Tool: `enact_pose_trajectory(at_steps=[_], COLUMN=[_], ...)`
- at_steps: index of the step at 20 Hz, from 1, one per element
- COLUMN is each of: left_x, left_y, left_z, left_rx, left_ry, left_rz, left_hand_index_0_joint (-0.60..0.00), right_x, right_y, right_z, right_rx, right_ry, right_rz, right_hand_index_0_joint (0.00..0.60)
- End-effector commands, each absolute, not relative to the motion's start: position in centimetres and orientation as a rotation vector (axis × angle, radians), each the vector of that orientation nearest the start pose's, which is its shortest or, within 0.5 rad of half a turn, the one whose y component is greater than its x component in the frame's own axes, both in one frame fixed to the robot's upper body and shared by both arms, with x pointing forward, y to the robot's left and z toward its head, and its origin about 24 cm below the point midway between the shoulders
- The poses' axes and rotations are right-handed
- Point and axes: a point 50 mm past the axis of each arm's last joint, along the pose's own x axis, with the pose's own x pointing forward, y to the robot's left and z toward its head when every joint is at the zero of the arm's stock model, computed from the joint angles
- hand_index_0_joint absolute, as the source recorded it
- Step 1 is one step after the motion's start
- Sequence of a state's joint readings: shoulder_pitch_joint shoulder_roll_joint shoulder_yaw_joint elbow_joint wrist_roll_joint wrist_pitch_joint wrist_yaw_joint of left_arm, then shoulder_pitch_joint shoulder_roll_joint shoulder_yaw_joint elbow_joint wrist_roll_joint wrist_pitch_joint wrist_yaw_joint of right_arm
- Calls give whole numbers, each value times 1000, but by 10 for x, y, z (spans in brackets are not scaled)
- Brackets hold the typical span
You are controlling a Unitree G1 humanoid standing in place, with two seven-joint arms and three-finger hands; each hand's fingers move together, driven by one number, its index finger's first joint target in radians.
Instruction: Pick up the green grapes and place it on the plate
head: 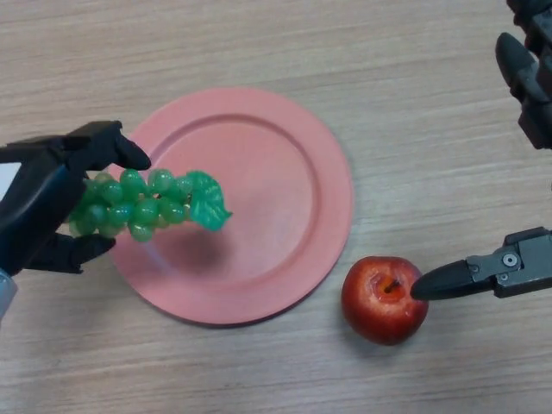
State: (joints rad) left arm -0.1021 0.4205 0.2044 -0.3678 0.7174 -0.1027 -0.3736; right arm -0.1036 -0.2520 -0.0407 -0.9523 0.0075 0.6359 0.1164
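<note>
A bunch of green grapes (142, 204) with a green leaf at its right end is held in my left hand (52, 194), whose fingers and thumb are curled round the bunch's left end. The bunch hangs above the left part of a pink plate (267, 185), casting a shadow on it. My right hand (517, 164) shows at the right edge with straight fingers, holding nothing; one fingertip (431, 285) lies just over a red apple.
A red apple (379, 302) sits on the wooden table (414, 86) just off the plate's lower right rim.
</note>
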Motion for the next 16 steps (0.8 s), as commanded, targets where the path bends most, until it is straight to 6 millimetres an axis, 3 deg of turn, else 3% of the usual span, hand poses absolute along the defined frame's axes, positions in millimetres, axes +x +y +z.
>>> enact_pose_trajectory(at_steps=[1,2,5,9,12,16], left_x=[239,237,230,206,189,181], left_y=[227,227,226,225,231,233], left_z=[200,199,203,224,221,203], left_rx=[1204,1174,1085,533,158,79], left_ry=[-460,-455,-492,-620,-592,-561], left_rz=[87,86,71,-13,-104,-121], left_hand_index_0_joint=[-50,0,0,0,0,0], right_x=[192,192,191,190,189,189], right_y=[-154,-153,-151,-148,-146,-143], right_z=[233,234,233,236,237,236], right_rx=[-298,-300,-298,-293,-289,-290], right_ry=[-592,-593,-587,-591,-594,-592], right_rz=[116,120,128,141,148,151], right_hand_index_0_joint=[0,0,0,0,0,0])
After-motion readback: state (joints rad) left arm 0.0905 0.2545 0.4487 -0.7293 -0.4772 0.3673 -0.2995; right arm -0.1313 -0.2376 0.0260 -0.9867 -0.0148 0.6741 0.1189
